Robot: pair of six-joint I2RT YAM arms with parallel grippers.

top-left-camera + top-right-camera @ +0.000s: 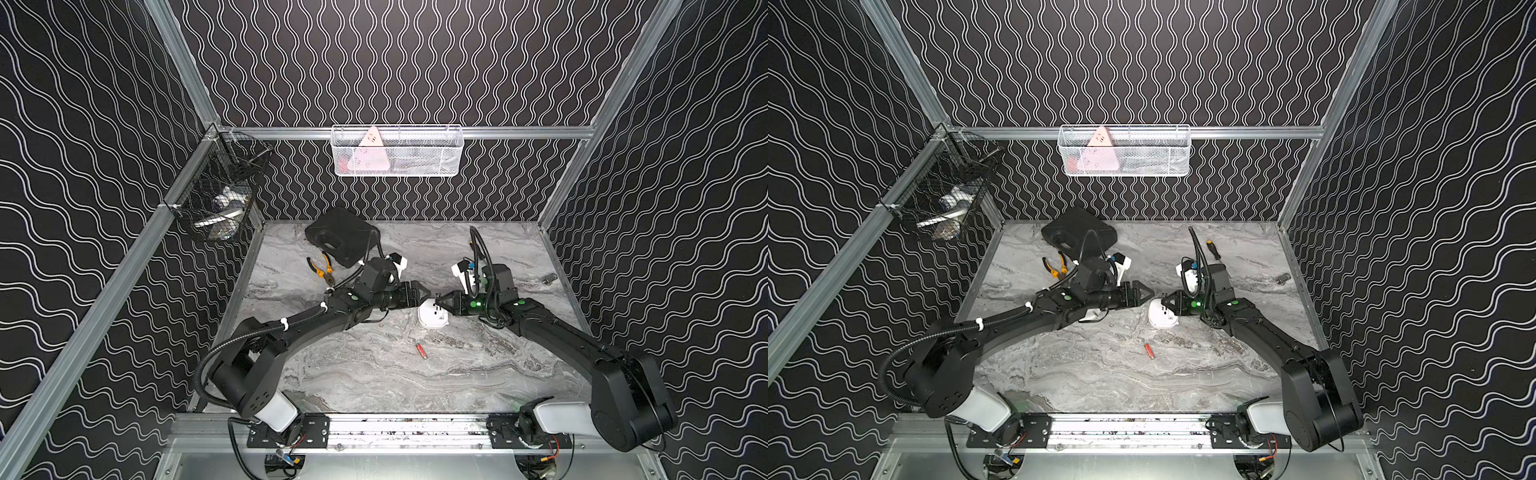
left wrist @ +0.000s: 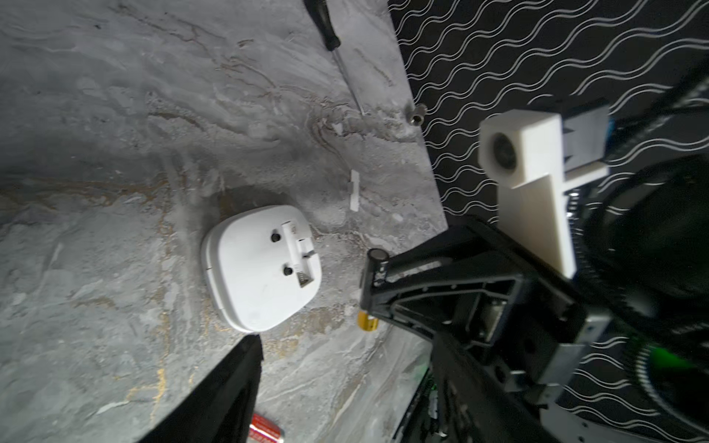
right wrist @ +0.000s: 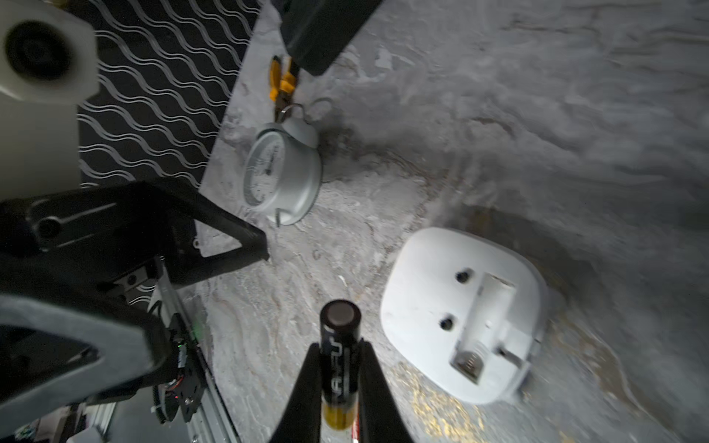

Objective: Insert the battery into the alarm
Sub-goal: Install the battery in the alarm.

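R gripper (image 3: 339, 347) is clamping the batt (image 3: 340, 326) crosswise btw its fingers: black body, gold end, both ends sticking out past the pads. It's hanging just beside the alarm (image 1: 432, 320) on the bay side, and in the left wrist view it's looking clear of it, not touching. Alarm is lying back-up mid-table (image 1: 374, 374), btw the two grippers in both top views. Its batt bay is standing open w/ the spring contact showing at one end. L gripper (image 1: 424, 291) is hovering opposite w/ jaws spread and empty, tips near the alarm's edge. Small white strip (image 2: 354, 190) is lying flat on the marble near the alarm. Red cell (image 1: 421, 350) is lying loose nearer the arm bases, well apart from the alarm. Round clock (image 3: 282, 172) is lying on its back by the L arm. Pliers (image 1: 322, 270) and black case (image 1: 340, 237) are sitting back-left, screwdriver (image 1: 1213, 248) is lying at the back behind the R arm.
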